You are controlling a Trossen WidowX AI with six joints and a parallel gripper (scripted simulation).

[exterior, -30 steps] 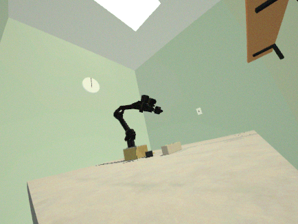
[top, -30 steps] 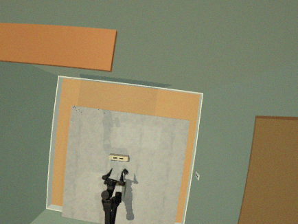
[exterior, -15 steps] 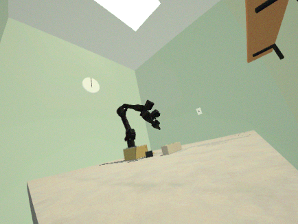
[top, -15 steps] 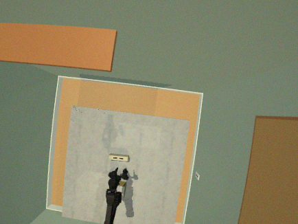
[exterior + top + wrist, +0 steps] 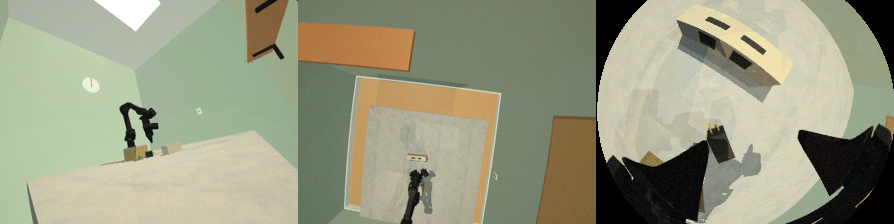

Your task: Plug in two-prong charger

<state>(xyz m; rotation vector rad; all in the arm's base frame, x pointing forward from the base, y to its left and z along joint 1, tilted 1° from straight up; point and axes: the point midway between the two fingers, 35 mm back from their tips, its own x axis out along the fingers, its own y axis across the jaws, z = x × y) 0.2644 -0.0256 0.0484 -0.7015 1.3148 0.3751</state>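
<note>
The cream power strip (image 5: 423, 159) (image 5: 171, 148) (image 5: 731, 35) lies on the table. In the wrist view it has two dark slots on top and two dark openings in the side facing the charger. The black charger (image 5: 149, 154) (image 5: 721, 146) lies on the table, its two brass prongs (image 5: 713, 126) pointing roughly toward the strip. In the top view it cannot be told apart from the dark gripper. My gripper (image 5: 420, 172) (image 5: 150, 140) (image 5: 756, 141) is open and empty, pointing down above the table. In the wrist view the charger shows between the fingertips, close to the left one.
The pale table (image 5: 452, 192) (image 5: 172, 189) carries everything. A yellowish block (image 5: 130, 154) (image 5: 651, 158) stands by the arm's base, behind the charger. A white wall plate (image 5: 495, 176) (image 5: 199, 111) and a round clock (image 5: 90, 84) are on the walls, away from the arm.
</note>
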